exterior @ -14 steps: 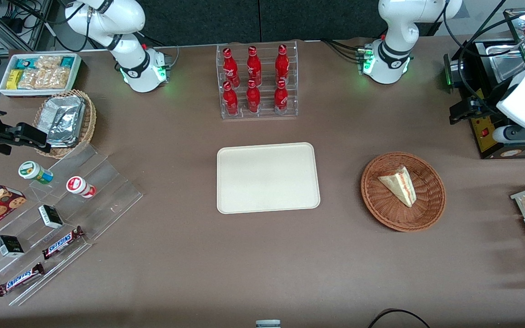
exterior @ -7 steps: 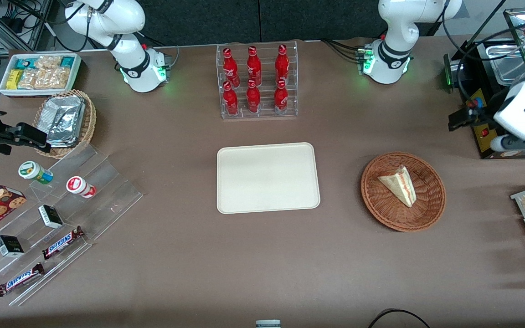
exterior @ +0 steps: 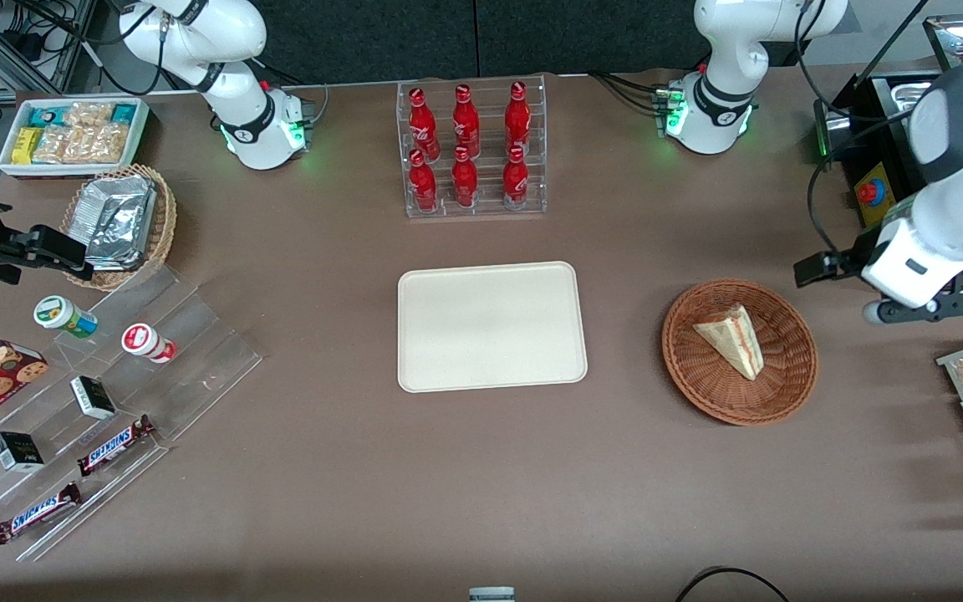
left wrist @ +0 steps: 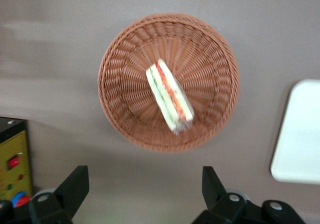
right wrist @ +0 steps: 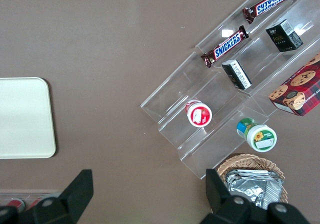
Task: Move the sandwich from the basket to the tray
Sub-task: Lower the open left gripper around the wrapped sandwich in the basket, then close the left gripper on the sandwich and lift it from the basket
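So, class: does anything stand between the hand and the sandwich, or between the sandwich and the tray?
Nothing visible. The open hand hangs above bare table beside the basket; the sandwich lies uncovered, with bare table up to the tray.

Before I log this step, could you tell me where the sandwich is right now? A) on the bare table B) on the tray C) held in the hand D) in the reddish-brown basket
D: the sandwich lies in the basket, the tray is bare, and the open hand hangs apart, above the table beside the basket.

The working arm (exterior: pixel 945 201) has glossy white rounded shells with grey joints. Its gripper (left wrist: pixel 145 196) has black, wedge-shaped fingers (left wrist: pixel 75 184) spread wide, with silver screws just beside them.
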`<state>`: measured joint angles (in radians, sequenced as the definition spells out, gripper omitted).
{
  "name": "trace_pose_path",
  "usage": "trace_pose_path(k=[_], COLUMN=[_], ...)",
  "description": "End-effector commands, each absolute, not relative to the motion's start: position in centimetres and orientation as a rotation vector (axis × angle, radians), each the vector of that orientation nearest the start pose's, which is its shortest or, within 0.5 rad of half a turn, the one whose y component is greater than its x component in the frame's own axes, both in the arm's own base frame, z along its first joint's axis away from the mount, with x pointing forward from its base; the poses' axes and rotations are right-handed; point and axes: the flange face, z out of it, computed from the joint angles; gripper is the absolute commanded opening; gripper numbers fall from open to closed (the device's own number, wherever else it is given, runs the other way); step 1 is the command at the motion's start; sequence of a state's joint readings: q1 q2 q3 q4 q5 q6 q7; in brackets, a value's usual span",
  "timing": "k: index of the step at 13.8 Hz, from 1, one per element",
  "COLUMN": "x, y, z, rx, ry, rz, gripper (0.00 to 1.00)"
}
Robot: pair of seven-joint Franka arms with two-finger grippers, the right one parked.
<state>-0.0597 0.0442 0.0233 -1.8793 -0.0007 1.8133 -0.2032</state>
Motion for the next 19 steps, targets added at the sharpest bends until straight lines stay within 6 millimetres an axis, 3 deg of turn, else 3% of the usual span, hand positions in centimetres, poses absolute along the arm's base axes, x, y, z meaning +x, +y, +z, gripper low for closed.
trace_pose_path(k=[1, 4, 7, 15, 19], x=[53.9, 53.1, 53.1, 51.8, 51.8], y=[-2.0, -3.0, -4.6, -6.3, -6.5], z=[43.8, 39.6, 36.0, 28.2, 26.6], rx=[-3.086, -3.069, -3.064, -3.089, -3.086], ry=[-0.502, -0.732, -0.822, -0.780, -0.779], rz=[0.077, -0.051, -0.131, -0.202, -0.184], gripper=[1.00, 1.00, 1.00, 1.00, 0.99])
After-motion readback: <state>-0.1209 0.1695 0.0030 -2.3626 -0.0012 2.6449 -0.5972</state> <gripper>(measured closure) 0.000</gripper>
